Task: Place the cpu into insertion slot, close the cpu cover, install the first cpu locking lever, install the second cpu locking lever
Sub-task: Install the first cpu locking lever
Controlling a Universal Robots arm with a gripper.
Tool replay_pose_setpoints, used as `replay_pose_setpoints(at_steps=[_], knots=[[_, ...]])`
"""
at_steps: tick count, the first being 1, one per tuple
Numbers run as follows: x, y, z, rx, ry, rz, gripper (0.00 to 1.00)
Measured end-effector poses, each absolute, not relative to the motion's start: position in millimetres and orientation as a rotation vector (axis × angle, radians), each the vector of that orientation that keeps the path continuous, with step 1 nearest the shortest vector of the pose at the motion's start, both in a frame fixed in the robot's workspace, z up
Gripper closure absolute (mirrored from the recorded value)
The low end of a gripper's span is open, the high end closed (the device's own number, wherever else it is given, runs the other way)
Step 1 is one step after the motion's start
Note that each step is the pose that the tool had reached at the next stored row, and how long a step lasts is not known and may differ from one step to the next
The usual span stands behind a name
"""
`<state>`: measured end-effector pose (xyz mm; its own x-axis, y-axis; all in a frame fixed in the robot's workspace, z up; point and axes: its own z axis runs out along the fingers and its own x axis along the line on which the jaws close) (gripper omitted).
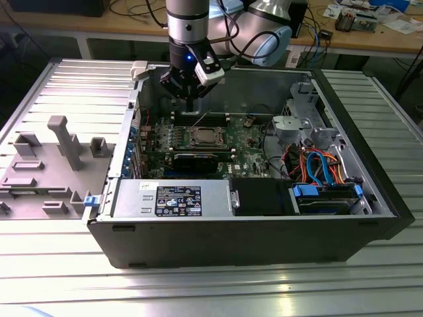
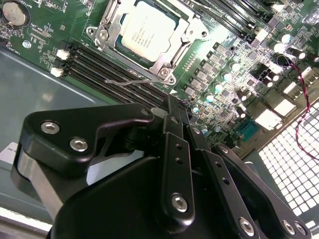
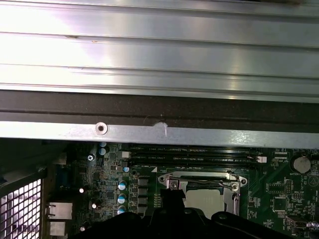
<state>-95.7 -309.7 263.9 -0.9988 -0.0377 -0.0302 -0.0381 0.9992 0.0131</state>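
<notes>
— Where do we stand?
— We see the cpu (image 2: 149, 31) seated mid-board, cover (image 2: 167, 57) down; a lever (image 2: 130, 79) looks unlatched.
— Our gripper (image 2: 172, 112)?
— Fingers together, holding nothing, above it.

The hand (image 1: 188, 99) hangs inside the open computer case (image 1: 251, 231) on the ribbed tabletop (image 1: 211, 284), just above the motherboard (image 1: 244, 142), near the cpu (image 1: 203, 137) seated under its cpu cover (image 1: 203, 130).

Ribbed metal table (image 1: 59, 277) — cluttered wooden workbench (image 1: 370, 36) behind, cables strewn.
</notes>
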Motion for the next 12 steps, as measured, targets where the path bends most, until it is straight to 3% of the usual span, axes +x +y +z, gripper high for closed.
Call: replay_pose_setpoints(at_steps=[12], knots=[[-91.7,-309.7,263.9,-0.059,3.111,0.021,0.89]])
